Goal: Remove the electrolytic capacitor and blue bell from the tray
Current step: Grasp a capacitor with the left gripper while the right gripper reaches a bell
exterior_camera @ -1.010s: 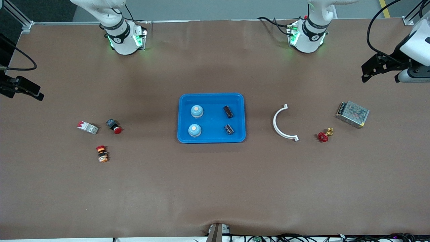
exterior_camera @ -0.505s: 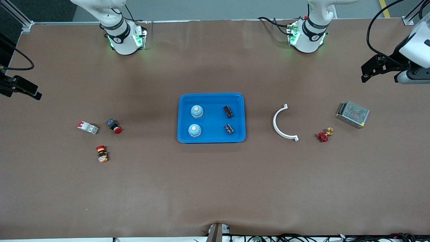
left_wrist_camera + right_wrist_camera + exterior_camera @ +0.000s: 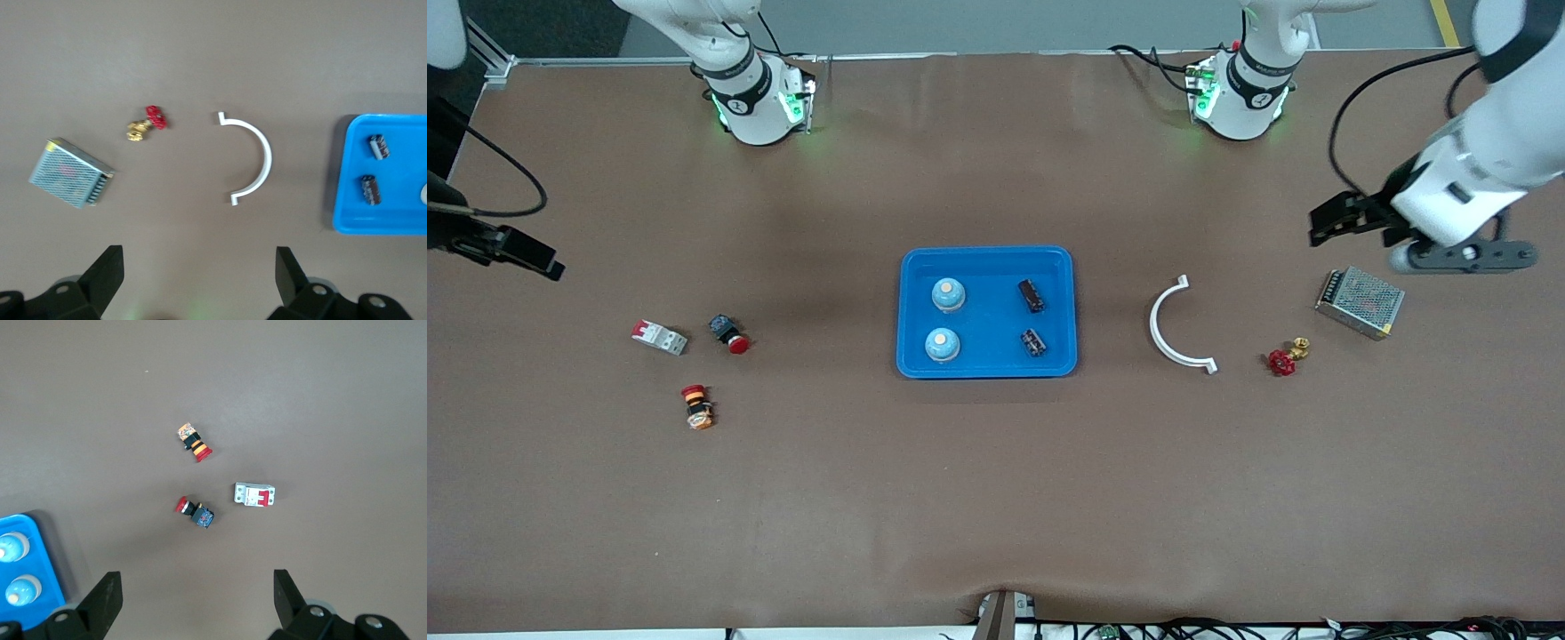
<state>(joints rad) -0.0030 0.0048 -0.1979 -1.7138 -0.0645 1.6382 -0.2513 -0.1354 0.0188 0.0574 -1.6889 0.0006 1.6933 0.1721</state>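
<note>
Blue tray holds two bells and two capacitors; no writing readable.
Left gripper and right gripper hang spread wide, empty, above the table's ends.

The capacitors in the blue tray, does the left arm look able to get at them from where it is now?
Probably yes. The left gripper hangs open over bare table near the metal box, and both capacitors lie uncovered at the blue tray's end toward that arm. Only the flat white bracket lies between.

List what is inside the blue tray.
The tray holds two bells toward the right arm's end and two capacitors toward the left arm's end. Nothing covers them; whatever is beneath them cannot be seen.
</note>
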